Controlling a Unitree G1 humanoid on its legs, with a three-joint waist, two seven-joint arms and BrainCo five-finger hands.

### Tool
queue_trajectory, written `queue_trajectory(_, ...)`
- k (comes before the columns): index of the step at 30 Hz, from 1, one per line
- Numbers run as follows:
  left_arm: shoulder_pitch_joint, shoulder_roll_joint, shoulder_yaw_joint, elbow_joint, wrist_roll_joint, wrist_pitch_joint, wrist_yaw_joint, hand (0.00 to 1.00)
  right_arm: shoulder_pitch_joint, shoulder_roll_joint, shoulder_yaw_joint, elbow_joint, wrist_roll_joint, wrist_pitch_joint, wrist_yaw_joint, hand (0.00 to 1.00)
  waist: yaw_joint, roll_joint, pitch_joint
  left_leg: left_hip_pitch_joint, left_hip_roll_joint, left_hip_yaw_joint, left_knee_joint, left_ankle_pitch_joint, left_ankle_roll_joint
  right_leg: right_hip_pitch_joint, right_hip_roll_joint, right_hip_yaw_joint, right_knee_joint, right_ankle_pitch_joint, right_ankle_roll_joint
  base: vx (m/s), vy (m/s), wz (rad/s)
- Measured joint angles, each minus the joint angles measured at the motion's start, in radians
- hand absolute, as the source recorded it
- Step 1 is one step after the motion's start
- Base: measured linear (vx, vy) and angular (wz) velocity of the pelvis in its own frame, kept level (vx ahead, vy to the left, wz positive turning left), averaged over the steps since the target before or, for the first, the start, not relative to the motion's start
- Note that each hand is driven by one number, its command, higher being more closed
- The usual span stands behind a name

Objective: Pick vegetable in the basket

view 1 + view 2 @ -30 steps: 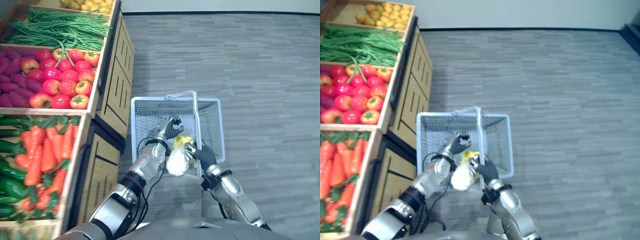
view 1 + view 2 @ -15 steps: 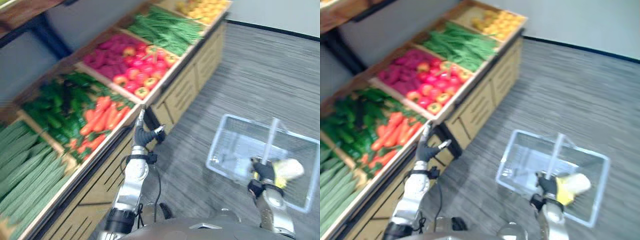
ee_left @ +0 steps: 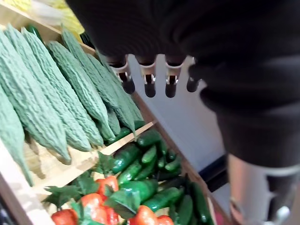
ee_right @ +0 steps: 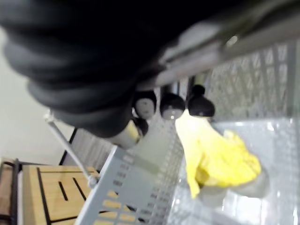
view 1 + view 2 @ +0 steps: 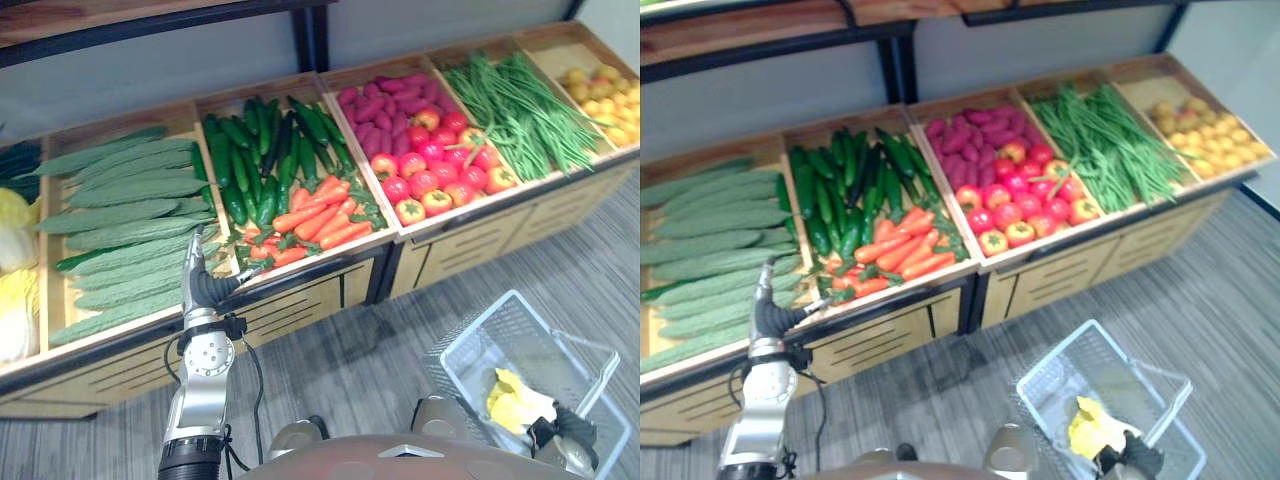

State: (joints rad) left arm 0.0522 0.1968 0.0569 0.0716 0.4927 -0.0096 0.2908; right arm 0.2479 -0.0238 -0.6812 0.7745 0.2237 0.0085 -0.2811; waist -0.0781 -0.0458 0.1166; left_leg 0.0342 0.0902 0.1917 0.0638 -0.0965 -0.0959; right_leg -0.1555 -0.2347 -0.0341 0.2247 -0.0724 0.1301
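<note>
I am seeing the left robot hand (image 5: 201, 284) hanging in front of the wooden produce shelf (image 5: 300, 300), at the front edge where the bin of bitter gourds (image 5: 120, 215) meets the bin of cucumbers (image 5: 255, 165) and carrots (image 5: 315, 225). Its fingers (image 3: 149, 84) are standing straight in a row with the thumb held apart, so this robot hand is open. It is holding nothing, and the fingertips are hovering clear of the gourds.

Off to the right, the pale mesh basket (image 5: 475, 345) is hanging low over the grey floor (image 5: 340, 380), well apart from the shelf. The right robot hand (image 4: 108, 93) is gripping the basket's handle (image 4: 243, 37). In its own wrist view the dark fingertips are curling in under the grey bar.

The task's thing, a yellow leafy vegetable (image 5: 515, 400) with a paler end, is lying inside the basket on its bottom, near the right robot hand.

Further along the shelf, to the right of the carrots, I am looking at a bin of red tomatoes (image 5: 440, 170) and then one of green beans (image 5: 520, 105).
</note>
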Motion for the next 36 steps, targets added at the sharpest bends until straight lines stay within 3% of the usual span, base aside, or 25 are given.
queue_trajectory(2, -0.009, -0.025, -0.035, -0.002, 0.025, 0.006, -0.003, 0.0, -0.015, 0.005, -0.005, 0.009, 0.008, -0.007, 0.003, 1.0, 0.018, 0.073, -0.014, 0.035, 0.083, 0.068, -0.059, 0.05, -0.037, 0.014, 0.084, -0.033, -0.015, 0.005, -0.025, 0.28, -0.306, 0.17)
queue_trajectory(3, -0.016, -0.029, -0.036, -0.002, 0.043, 0.006, -0.003, 0.0, -0.022, 0.008, -0.004, 0.009, 0.007, -0.004, 0.005, 1.0, 0.023, 0.08, -0.015, 0.053, 0.094, 0.08, -0.081, 0.063, -0.043, 0.017, 0.098, -0.032, -0.012, 0.001, -0.031, 0.18, -0.216, -0.27)
queue_trajectory(5, -0.067, -0.029, -0.041, 0.009, 0.088, 0.002, -0.005, 0.0, -0.045, 0.013, -0.004, 0.007, -0.001, -0.005, 0.011, 1.0, 0.014, 0.082, -0.014, 0.086, 0.113, 0.138, -0.096, 0.088, -0.046, 0.027, 0.123, -0.031, 0.007, -0.007, -0.045, 0.12, -0.151, -0.2)
queue_trajectory(9, -0.212, 0.012, -0.06, 0.11, 0.128, 0.006, -0.006, 0.0, -0.062, 0.011, 0.013, 0.004, -0.012, -0.007, 0.017, 1.0, 0.008, 0.083, 0.024, 0.079, 0.096, 0.181, -0.095, 0.089, -0.045, 0.011, 0.119, -0.009, -0.005, -0.01, -0.047, 0.01, -0.024, -0.17)
queue_trajectory(11, -0.301, 0.072, -0.07, 0.173, 0.159, 0.027, -0.003, 0.0, -0.095, 0.016, 0.027, -0.004, -0.012, -0.006, 0.02, 1.0, -0.014, 0.085, 0.069, 0.013, 0.081, 0.195, -0.091, 0.086, -0.042, -0.057, 0.108, 0.007, -0.021, 0.024, -0.035, -0.13, 0.026, -0.13)
queue_trajectory(13, -0.358, 0.112, -0.069, 0.222, 0.168, 0.047, -0.002, 0.0, -0.125, 0.016, 0.031, -0.021, -0.01, -0.006, 0.017, 1.0, -0.015, 0.08, 0.109, -0.033, 0.077, 0.231, -0.085, 0.09, -0.037, -0.098, 0.102, 0.032, -0.063, 0.067, -0.029, -0.14, 0.031, -0.34)
queue_trajectory(16, -0.43, 0.136, -0.069, 0.286, 0.169, 0.071, -0.002, 0.0, -0.136, 0.009, 0.03, -0.071, 0.0, -0.008, -0.002, 1.0, -0.019, 0.092, 0.168, -0.071, 0.066, 0.257, -0.079, 0.093, -0.029, -0.115, 0.095, 0.056, -0.138, 0.128, -0.023, -0.09, 0.017, -0.25)
queue_trajectory(20, -0.514, 0.186, -0.069, 0.385, 0.167, 0.072, -0.002, 0.0, -0.143, 0.008, 0.031, -0.092, 0.031, -0.008, -0.016, 1.0, -0.018, 0.099, 0.198, -0.1, 0.067, 0.295, -0.075, 0.094, -0.027, -0.153, 0.098, 0.09, -0.161, 0.156, -0.022, 0.0, 0.003, -0.25)
queue_trajectory(21, -0.548, 0.203, -0.072, 0.413, 0.166, 0.073, -0.002, 1.0, -0.152, 0.008, 0.031, -0.099, 0.039, -0.009, -0.023, 1.0, -0.022, 0.102, 0.218, -0.106, 0.068, 0.297, -0.069, 0.094, -0.027, -0.155, 0.098, 0.093, -0.165, 0.161, -0.022, 0.02, -0.013, -0.09)
queue_trajectory(26, -0.638, 0.215, -0.075, 0.449, 0.168, 0.067, 0.006, 1.0, -0.164, 0.008, 0.044, -0.17, 0.05, -0.025, -0.036, 1.0, -0.016, 0.103, 0.26, -0.133, 0.072, 0.347, -0.06, 0.093, -0.027, -0.19, 0.104, 0.124, -0.182, 0.183, -0.019, 0.01, -0.013, -0.17)
queue_trajectory(36, -0.746, 0.227, -0.083, 0.539, 0.205, 0.066, -0.011, 1.0, -0.164, 0.005, 0.07, -0.209, 0.068, -0.039, -0.036, 1.0, -0.013, 0.104, 0.264, -0.137, 0.086, 0.381, -0.045, 0.081, -0.029, -0.18, 0.111, 0.13, -0.206, 0.196, -0.02, 0.01, -0.011, -0.04)
